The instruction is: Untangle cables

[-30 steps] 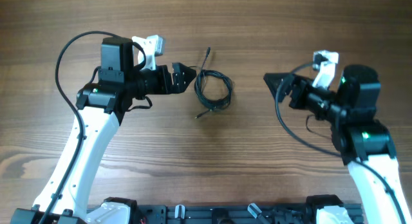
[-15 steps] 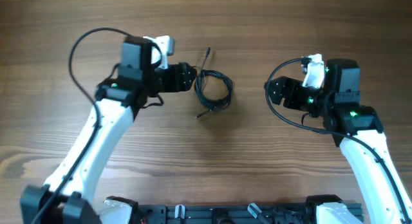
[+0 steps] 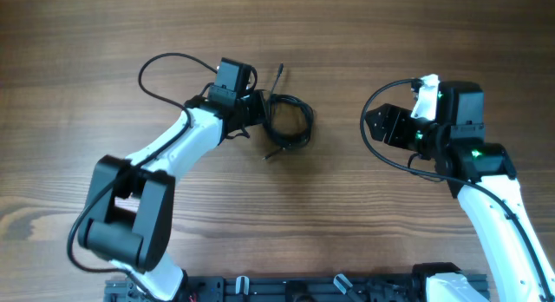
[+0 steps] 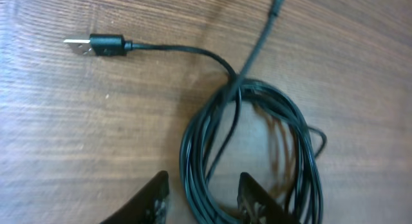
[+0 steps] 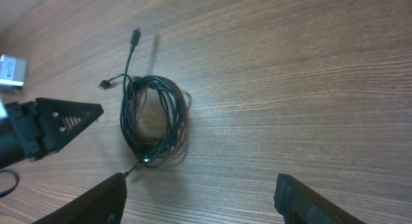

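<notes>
Straddling the cables (image 4: 235, 90), left claw (image 4: 205, 186) is closing, seemingly ready to pinch a strand; right claw (image 5: 199, 184), spread, hangs well apart.

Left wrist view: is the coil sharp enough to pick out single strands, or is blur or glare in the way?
Left wrist: the cables and plug are sharp, strands distinct, no glare, a faint brown shadow inside their coil. Right wrist: cables small, its own fingers dark and soft. Overhead: evenly lit, strands merge.
</notes>
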Controlling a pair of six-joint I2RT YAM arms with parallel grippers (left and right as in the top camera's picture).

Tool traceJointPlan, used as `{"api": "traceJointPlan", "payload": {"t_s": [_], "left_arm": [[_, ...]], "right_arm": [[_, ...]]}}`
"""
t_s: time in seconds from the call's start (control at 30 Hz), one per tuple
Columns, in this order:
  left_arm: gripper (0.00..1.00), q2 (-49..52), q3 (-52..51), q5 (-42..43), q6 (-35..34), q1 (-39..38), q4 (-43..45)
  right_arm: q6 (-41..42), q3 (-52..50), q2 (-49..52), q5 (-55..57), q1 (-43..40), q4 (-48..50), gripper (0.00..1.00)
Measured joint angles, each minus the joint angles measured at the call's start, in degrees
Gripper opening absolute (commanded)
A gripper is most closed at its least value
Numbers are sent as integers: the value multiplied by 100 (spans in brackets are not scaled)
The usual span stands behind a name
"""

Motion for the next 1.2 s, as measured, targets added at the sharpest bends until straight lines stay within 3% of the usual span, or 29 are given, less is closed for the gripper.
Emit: {"api": "traceJointPlan", "payload": {"t_s": [0.37, 0.53, 0.6, 0.87, 1.03, 1.2], "left_arm": [[27, 546, 11, -546, -363, -249, 605], [18, 826, 48, -737, -387, -297, 807], [4, 872, 76, -776, -385, -310, 811], [4, 815, 114, -804, -402, -319, 595], [4, -334, 70, -297, 208, -319, -37], [4, -2210, 96, 776, 944, -319, -723]], "right_arm": [[0, 0, 0, 20, 0, -105, 76], [0, 0, 0, 20, 0, -107, 76], [0, 0, 0, 20, 0, -107, 76], [-4, 0, 0, -13, 0, -37, 71], [-170, 308, -13, -710, 61, -57, 71], [-153, 710, -63, -975, 643, -20, 70]]}}
